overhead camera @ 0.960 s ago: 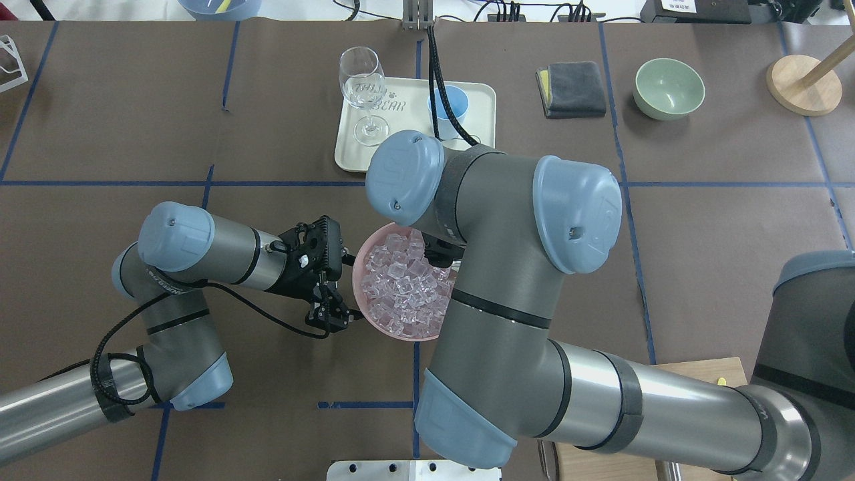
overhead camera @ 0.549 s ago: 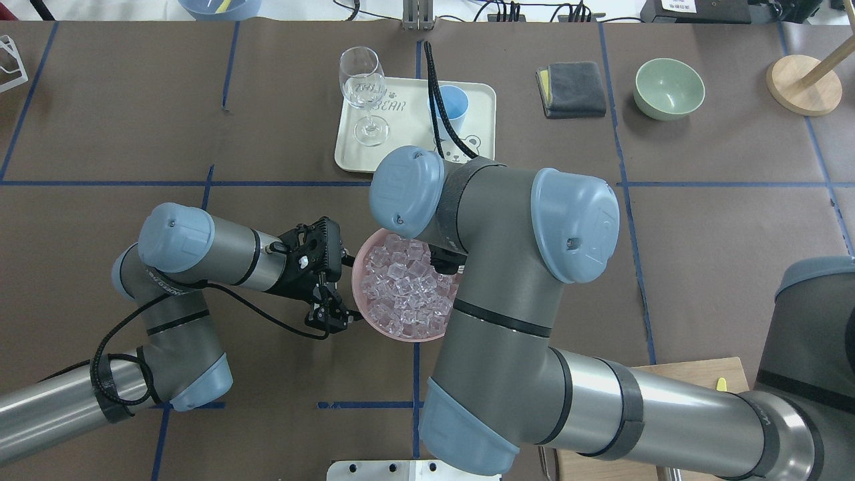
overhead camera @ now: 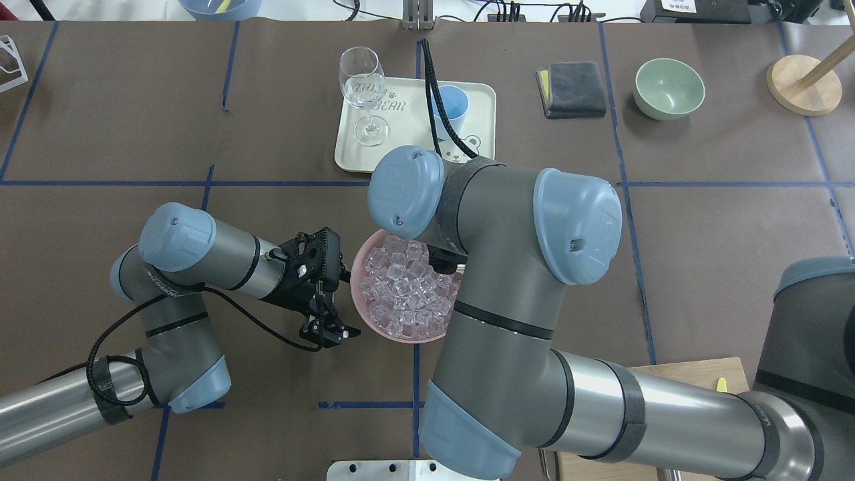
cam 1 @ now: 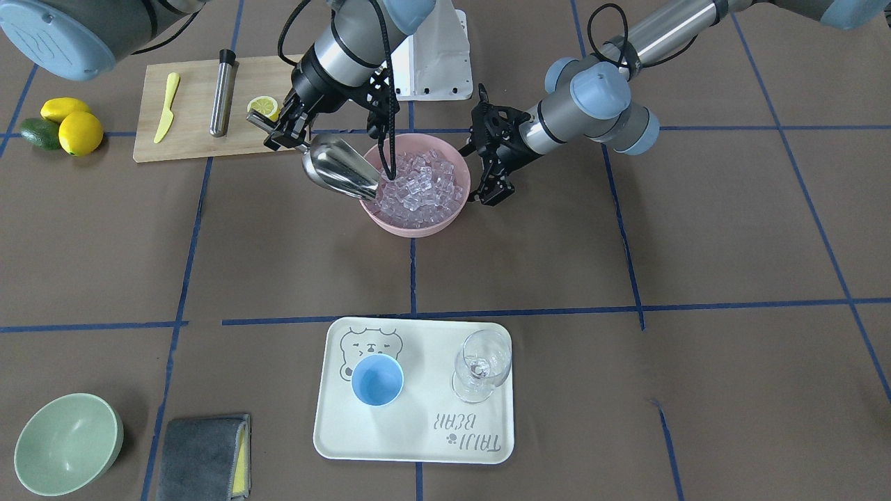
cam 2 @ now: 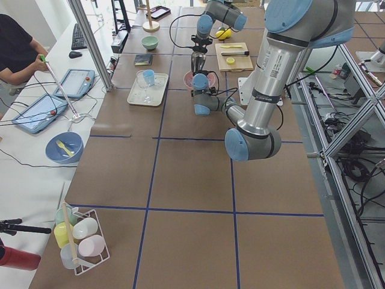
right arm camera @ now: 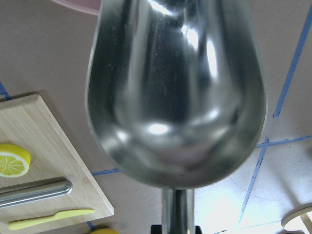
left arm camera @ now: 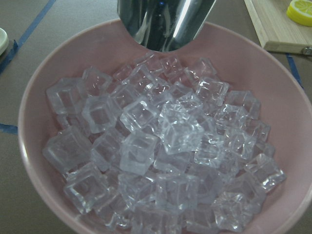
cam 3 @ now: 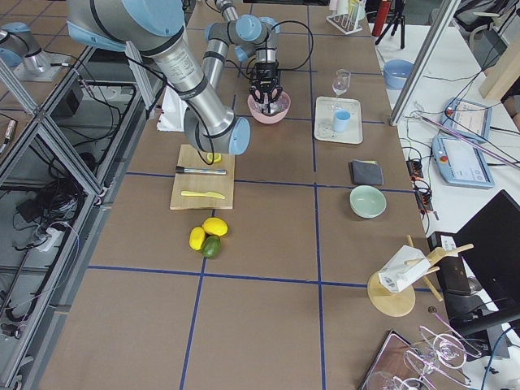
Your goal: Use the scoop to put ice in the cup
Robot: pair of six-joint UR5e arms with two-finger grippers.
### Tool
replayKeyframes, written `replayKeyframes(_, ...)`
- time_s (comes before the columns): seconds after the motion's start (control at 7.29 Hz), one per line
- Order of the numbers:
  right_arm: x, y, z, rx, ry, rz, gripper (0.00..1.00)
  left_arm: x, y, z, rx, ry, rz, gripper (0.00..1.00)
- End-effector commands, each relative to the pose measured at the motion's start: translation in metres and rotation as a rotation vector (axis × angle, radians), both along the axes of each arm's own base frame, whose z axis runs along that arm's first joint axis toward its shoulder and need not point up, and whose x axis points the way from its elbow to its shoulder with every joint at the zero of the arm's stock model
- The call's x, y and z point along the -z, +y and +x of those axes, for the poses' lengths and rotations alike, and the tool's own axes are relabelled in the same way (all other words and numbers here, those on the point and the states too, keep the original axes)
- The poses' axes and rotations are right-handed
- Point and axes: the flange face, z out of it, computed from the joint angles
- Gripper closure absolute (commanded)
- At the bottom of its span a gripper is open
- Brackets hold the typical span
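1. A table (cam 1: 696, 236) covered in brown paper and marked off with blue tape lines is carrying all the items.
2. A pink bowl (cam 1: 412, 228) is sitting near the table's middle, and the ice (cam 1: 421, 182) is lying heaped inside it as a pile of clear cubes.
3. The right gripper (cam 1: 282, 132) is clamping the short tubular handle of the scoop (cam 1: 341, 170).
4. The scoop is tilting tip-down, its front lip reaching over the bowl's rim on the robot's right side. Whether it is touching the cubes cannot be told. In the right wrist view its trough is showing only polished metal.
5. The left gripper (cam 1: 493, 197) is hovering just beside the opposite side of the bowl, pointing down, with its fingers spread and holding nothing.
6. The cup (cam 1: 376, 381) is standing upright on a cream tray (cam 1: 418, 445), well apart from the bowl on the operators' side, with a wine glass (cam 1: 480, 367) standing beside it.
7. A wooden cutting board (cam 1: 188, 142) is lying near the right gripper, bearing a yellow knife (cam 1: 166, 108), a steel cylinder (cam 1: 223, 90) and a lemon half (cam 1: 263, 106).
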Motion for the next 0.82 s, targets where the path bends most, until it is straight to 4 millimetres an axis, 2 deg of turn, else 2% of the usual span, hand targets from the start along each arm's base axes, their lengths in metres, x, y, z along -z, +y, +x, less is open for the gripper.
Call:
replayKeyframes(0.0, 0.003, 0.0, 0.0, 0.0, -0.003, 0.007, 1.0, -0.002, 0.002, -0.001, -0.017, 0.004, -0.001, 0.0)
replayKeyframes(0.27, 0.004, 0.002, -0.004, 0.008, 0.005, 0.017, 1.0, 0.005, 0.002, 0.0, -0.017, 0.016, 0.004, 0.0)
replayKeyframes(0.69, 0.007, 0.008, -0.007, 0.033, 0.063, 0.04, 1.0, 0.003, 0.001, 0.0, -0.014, 0.013, 0.005, 0.0)
